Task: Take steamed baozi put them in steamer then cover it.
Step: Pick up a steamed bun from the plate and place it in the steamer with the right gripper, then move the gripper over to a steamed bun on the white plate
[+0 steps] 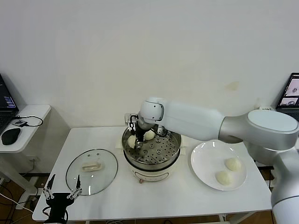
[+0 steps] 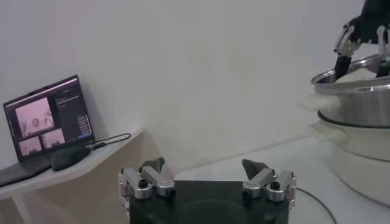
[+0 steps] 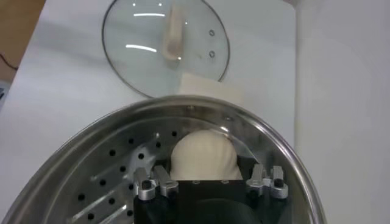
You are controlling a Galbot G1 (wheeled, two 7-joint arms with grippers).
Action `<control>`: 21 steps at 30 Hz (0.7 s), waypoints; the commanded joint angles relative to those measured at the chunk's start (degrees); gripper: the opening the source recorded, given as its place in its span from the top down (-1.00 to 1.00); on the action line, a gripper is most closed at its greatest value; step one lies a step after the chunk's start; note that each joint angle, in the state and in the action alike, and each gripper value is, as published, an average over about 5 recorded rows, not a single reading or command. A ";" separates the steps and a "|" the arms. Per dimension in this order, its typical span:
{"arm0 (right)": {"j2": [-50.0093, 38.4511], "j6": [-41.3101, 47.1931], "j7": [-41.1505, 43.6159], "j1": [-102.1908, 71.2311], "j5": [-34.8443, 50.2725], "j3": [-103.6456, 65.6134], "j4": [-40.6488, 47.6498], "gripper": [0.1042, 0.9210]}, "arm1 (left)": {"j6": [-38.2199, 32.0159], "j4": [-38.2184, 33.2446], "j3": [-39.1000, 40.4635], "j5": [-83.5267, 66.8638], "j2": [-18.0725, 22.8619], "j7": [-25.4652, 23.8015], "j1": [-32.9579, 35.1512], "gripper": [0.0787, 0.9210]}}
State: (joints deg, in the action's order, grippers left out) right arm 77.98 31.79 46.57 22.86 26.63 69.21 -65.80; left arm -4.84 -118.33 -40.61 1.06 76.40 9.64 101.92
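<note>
Table [image 1: 187,198]: white, flat; carried every item below.

Steamer [image 1: 152,156]: stainless-steel pot with a perforated tray, seated on a cream-white electric base, mid-table. Judged heavy and rigid, its polished wall slippery; it needed no moving.

White plate [image 1: 203,170]: stood just beside the steamer on the robot's right, bearing two baozi [image 1: 233,164] [image 1: 224,177].

Cover [image 1: 91,171]: clear glass lid with a metal rim, lying flat on the table on the steamer's left, cream oblong handle [image 1: 91,165] uppermost. Judged moderately heavy, stiff, breakable and slick on the glass; the handle looked the only sound place to take hold, across its narrow width.

Right gripper [image 1: 137,145]: reached down inside the steamer at its far-left side. The right wrist view showed its jaws clamped on either side of a baozi [image 3: 203,157] resting at or just above the tray.

Left gripper [image 1: 62,193]: parked low over the table's near-left corner, close to the cover, jaws apart and empty.

Steamed baozi, four: two in the steamer, the second [image 1: 149,135] lying against the far wall, two on the plate. Pale, smooth, rounded. Judged light, soft and easily dented, perhaps slightly tacky; best taken across the widest part with gentle pressure.
</note>
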 commanded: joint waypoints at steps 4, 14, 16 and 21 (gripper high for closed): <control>0.83 0.40 1.65 0.46 -1.13 -0.05 1.07 -0.65 | 0.02 0.39 -0.01 -0.03 -0.11 0.03 -0.41 -0.77; -17.57 -4.49 11.34 13.85 -2.68 2.05 -14.35 -0.76 | 0.21 -0.30 -0.12 -0.04 -0.48 -0.14 -0.23 -0.77; -23.35 -6.41 13.43 15.79 -4.16 3.00 -18.17 -0.76 | 0.25 -0.53 -0.05 0.00 -0.54 -0.15 -0.08 -0.77; -36.98 -12.03 17.96 17.47 -10.48 4.99 -25.76 -0.76 | 0.36 -0.97 0.24 0.26 -0.57 -0.18 0.30 -0.77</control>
State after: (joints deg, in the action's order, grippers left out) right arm 62.14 26.64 56.49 33.65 22.58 71.73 -78.06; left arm -4.57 -119.01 -40.57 1.12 75.85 9.48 102.01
